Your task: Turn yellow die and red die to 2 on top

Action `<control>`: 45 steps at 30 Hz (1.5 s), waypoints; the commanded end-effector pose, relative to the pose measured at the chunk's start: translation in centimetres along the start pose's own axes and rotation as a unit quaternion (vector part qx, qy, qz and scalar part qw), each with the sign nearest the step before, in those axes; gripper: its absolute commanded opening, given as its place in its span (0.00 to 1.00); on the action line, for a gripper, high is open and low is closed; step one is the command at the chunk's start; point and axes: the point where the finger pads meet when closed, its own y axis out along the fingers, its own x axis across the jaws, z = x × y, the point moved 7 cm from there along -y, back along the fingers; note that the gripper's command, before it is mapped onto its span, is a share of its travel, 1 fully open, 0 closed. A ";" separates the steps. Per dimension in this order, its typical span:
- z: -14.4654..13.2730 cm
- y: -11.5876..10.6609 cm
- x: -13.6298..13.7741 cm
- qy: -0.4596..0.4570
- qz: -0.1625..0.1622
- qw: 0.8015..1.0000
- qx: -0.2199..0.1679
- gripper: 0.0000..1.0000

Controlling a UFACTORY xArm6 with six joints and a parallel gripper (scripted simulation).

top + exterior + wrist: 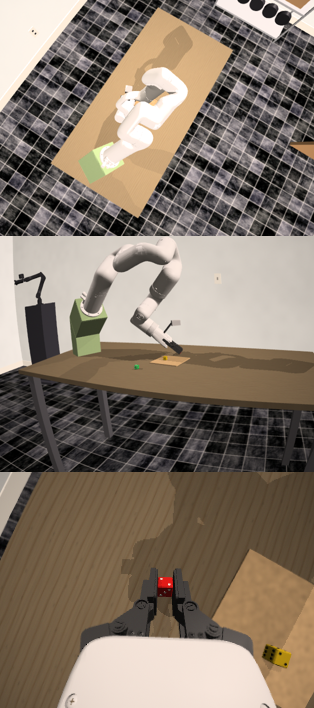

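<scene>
My gripper (pixel 180 352) (pixel 165 578) points down at a slant and is shut on the red die (pixel 165 587), above the table behind the mat in the exterior view. Two white pips show on the die's upper face in the wrist view, and more on its lower one. The yellow die (pixel 165 358) (pixel 277 656) rests on the mat (pixel 177 360) (pixel 265 587); one visible side has several black pips, the other two. The green die (pixel 136 366) lies on the table off the mat, towards the front left. In the top view the arm hides the dice and most of the mat.
The wooden table (pixel 203 58) (pixel 215 385) bears the green arm base (pixel 92 164) (pixel 88 345) at one end. The arm arches over the middle and casts broad shadows. A camera (pixel 128 88) (pixel 175 322) sticks out from the wrist.
</scene>
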 end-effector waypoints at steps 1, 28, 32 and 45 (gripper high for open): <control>0.0 0.0 0.0 0.000 0.000 1.000 0.000 0.11; 0.0 0.0 0.0 0.000 0.000 1.000 0.000 0.23; 0.0 0.0 0.0 0.000 0.000 1.000 0.000 0.27; 0.0 0.0 0.0 0.000 0.000 1.000 0.000 0.31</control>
